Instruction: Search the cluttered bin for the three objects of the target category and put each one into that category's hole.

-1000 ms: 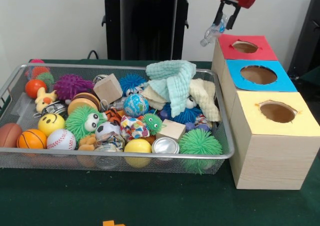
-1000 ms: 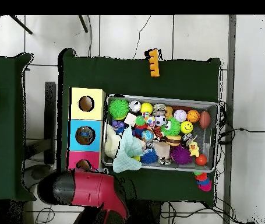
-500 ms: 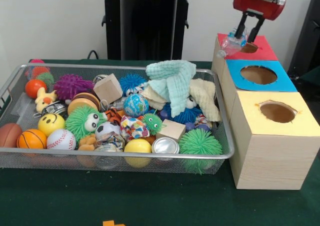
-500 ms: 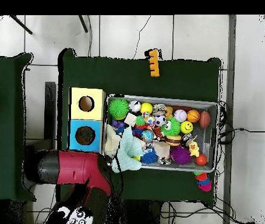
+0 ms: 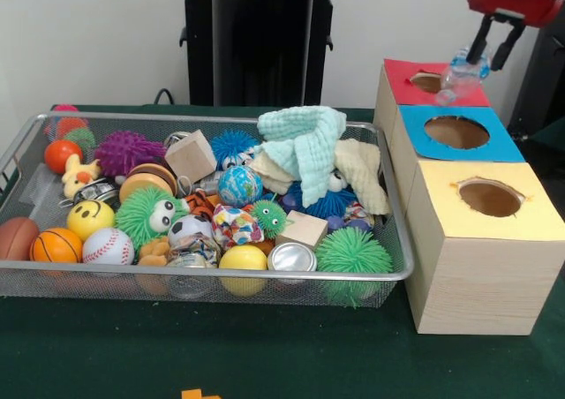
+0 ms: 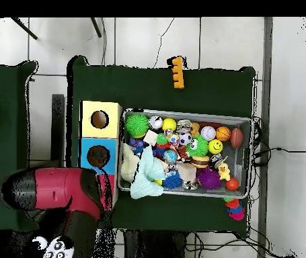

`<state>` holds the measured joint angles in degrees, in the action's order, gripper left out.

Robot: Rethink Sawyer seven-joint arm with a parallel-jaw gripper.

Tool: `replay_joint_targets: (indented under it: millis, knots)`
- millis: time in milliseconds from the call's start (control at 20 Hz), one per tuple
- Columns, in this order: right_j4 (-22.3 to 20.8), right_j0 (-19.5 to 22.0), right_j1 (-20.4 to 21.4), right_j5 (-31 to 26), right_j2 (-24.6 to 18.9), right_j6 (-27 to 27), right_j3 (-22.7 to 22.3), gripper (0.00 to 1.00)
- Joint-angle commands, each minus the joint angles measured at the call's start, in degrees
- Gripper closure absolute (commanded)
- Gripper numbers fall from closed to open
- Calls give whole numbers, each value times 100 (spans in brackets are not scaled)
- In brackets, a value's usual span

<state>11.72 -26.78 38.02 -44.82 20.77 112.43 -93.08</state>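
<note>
Resting unchanged along the table's left side, wire basket (image 5: pixel 393 271) crammed with balls, spiky toys, wooden blocks and a mint cloth (image 5: pixel 305 143) draped at its right end. Shifted rightward since half a second ago, from over the red box's (image 5: pixel 402 74) hole to near that box's right edge: gripper (image 5: pixel 493 48), hanging down from the picture's top right corner, red wrist above, black fingers (image 5: pixel 479 44) pointing down and pinching a clear plastic bottle (image 5: pixel 457 68), now tilted above the red top's right margin. Beside it toward the near edge, blue box (image 5: pixel 494 143), then yellow box (image 5: pixel 538 214), holes open.
</note>
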Motion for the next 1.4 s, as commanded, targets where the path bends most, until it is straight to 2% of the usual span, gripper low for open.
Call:
replay_joint_targets:
  millis: [50,250,800,1050,1400]
  knots:
    - [123,-135,-127,-724,-297,1421,464,100]
    - [140,-72,-66,-844,-272,1313,417,100]
    - [86,554,103,-1036,-327,806,408,100]
    - [39,842,99,-655,-475,544,168,100]
    - [-100,879,146,-204,-505,533,-203,100]
